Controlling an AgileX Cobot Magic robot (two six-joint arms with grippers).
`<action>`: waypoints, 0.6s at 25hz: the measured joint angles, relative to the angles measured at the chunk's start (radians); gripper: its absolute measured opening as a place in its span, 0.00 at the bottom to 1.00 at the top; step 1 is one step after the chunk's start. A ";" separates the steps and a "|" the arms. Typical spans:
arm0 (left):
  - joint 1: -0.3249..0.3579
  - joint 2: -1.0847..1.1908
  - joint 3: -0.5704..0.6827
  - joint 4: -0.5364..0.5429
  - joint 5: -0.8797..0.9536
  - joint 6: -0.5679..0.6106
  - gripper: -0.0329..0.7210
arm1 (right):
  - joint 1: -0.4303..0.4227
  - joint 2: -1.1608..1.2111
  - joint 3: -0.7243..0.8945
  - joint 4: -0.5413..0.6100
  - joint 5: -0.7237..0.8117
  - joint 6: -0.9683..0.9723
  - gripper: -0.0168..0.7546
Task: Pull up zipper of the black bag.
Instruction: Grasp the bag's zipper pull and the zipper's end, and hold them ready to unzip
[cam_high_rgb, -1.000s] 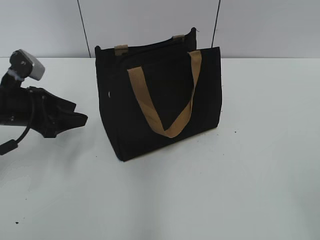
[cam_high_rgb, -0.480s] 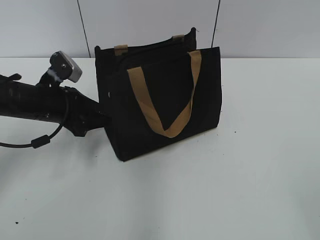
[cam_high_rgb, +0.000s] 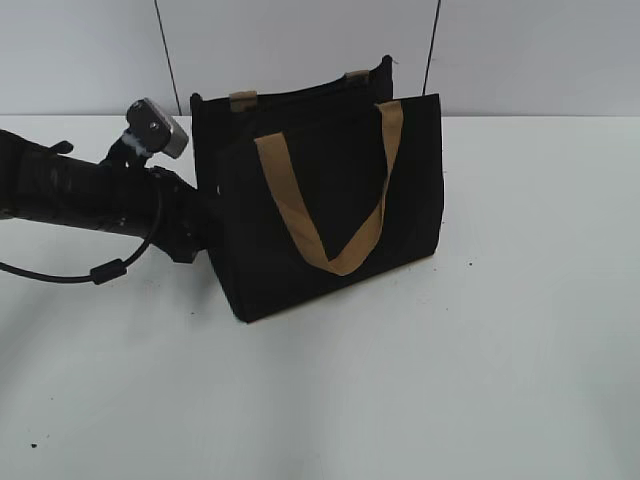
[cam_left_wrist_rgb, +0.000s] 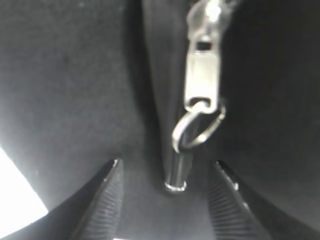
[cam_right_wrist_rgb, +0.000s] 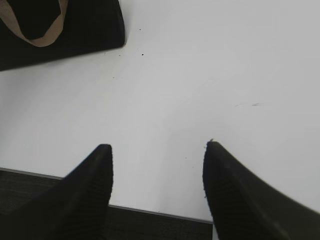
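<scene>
The black bag (cam_high_rgb: 330, 210) stands upright on the white table with tan strap handles (cam_high_rgb: 330, 220). My left gripper (cam_high_rgb: 200, 225) presses against the bag's left end. In the left wrist view the left gripper (cam_left_wrist_rgb: 167, 172) is open, its two fingers on either side of the zipper (cam_left_wrist_rgb: 172, 150) line. The silver pull and its ring (cam_left_wrist_rgb: 197, 130) hang just ahead of the fingertips, not gripped. My right gripper (cam_right_wrist_rgb: 157, 150) is open and empty above the table near its front edge, with the bag's corner (cam_right_wrist_rgb: 75, 30) at the upper left of its view.
The white table (cam_high_rgb: 500, 350) extends around the bag. A pale wall with dark vertical seams (cam_high_rgb: 432, 50) stands behind. The table's front edge and dark floor (cam_right_wrist_rgb: 150, 225) show in the right wrist view.
My left arm has moved right across the table until its gripper reached the bag's left end. The bag has stayed in place.
</scene>
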 joint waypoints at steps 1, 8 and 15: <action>-0.001 0.000 0.000 0.000 0.000 -0.004 0.57 | 0.000 0.000 0.000 0.000 0.000 0.000 0.59; -0.001 0.000 0.000 0.000 0.021 -0.037 0.16 | 0.000 0.000 0.000 0.000 0.000 0.001 0.59; -0.001 -0.007 0.000 0.001 0.041 -0.073 0.11 | 0.000 0.030 0.000 0.071 -0.001 -0.030 0.59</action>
